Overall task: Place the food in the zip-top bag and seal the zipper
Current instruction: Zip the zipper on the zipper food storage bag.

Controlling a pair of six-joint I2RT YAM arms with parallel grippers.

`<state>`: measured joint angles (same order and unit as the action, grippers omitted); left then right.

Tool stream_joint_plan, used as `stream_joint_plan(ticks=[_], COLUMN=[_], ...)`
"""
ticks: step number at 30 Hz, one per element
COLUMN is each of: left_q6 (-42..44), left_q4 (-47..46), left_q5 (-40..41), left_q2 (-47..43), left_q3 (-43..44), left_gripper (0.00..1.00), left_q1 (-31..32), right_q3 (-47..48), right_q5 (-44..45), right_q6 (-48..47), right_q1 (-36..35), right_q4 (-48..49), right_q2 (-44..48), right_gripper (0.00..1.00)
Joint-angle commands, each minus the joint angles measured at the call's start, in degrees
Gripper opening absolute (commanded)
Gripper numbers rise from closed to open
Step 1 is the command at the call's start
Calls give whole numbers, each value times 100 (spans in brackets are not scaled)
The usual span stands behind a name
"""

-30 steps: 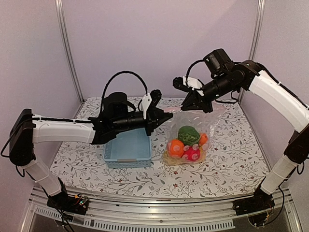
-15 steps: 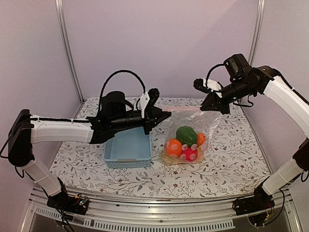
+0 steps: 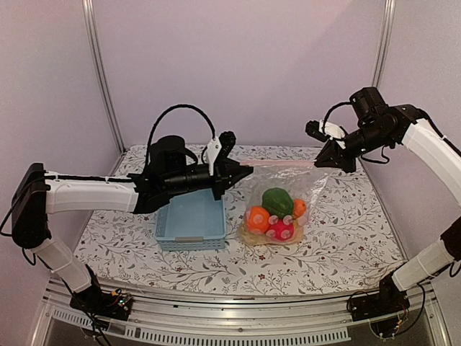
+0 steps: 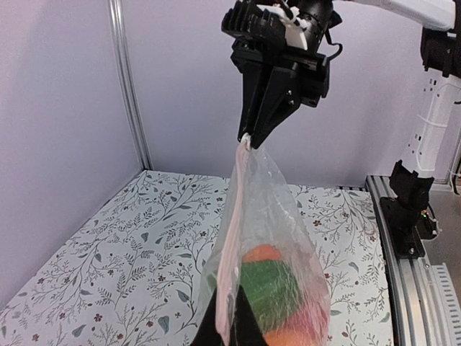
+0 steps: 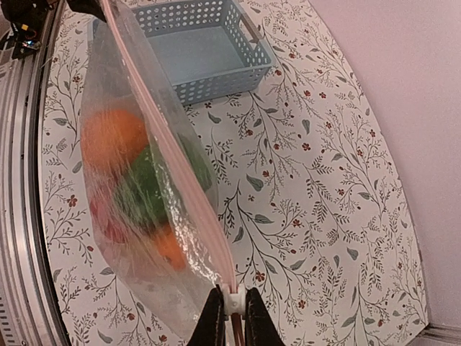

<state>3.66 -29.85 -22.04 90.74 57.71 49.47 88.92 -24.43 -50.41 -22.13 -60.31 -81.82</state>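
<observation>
The clear zip-top bag [image 3: 308, 189] hangs stretched between both grippers above the table. Inside it the food shows: a green piece [image 3: 278, 201], an orange [image 3: 258, 218], a red piece [image 3: 281, 229] and a small orange piece [image 3: 300, 207]. My left gripper [image 3: 248, 171] is shut on the bag's left mouth corner [image 4: 229, 328]. My right gripper [image 3: 319, 160] is shut on the white slider [image 5: 232, 301] at the right end of the pinkish zipper [image 3: 284, 164]. The zipper runs taut between the two grippers and looks pressed together in both wrist views [image 4: 234, 238] [image 5: 166, 137].
The light blue lattice basket [image 3: 191, 216] stands left of the bag, under the left arm, and looks empty [image 5: 194, 43]. The floral tablecloth [image 3: 346, 231] lies under everything. Metal frame posts [image 3: 101, 72] stand at the back corners.
My right gripper has slid to the right along the zipper, away from the left gripper. The bag's mouth is now stretched out straight. The left gripper has hardly moved.
</observation>
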Motion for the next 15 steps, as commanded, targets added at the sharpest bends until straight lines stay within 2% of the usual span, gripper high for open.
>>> stream_joint_plan(ticks=[1,15], left_q6=[60,39], left_q4=[-19,-23], left_q5=[-2,-53], left_q2=[-206,-159], left_q3=[-91,-100], left_gripper=[0,0], left_q1=[-212,-254], right_q3=[-228,-516], right_q5=[491,491], right_q6=[-151,-206], right_q1=[422,646], right_q4=[-309,-343], right_q2=[178,456], right_gripper=[4,5])
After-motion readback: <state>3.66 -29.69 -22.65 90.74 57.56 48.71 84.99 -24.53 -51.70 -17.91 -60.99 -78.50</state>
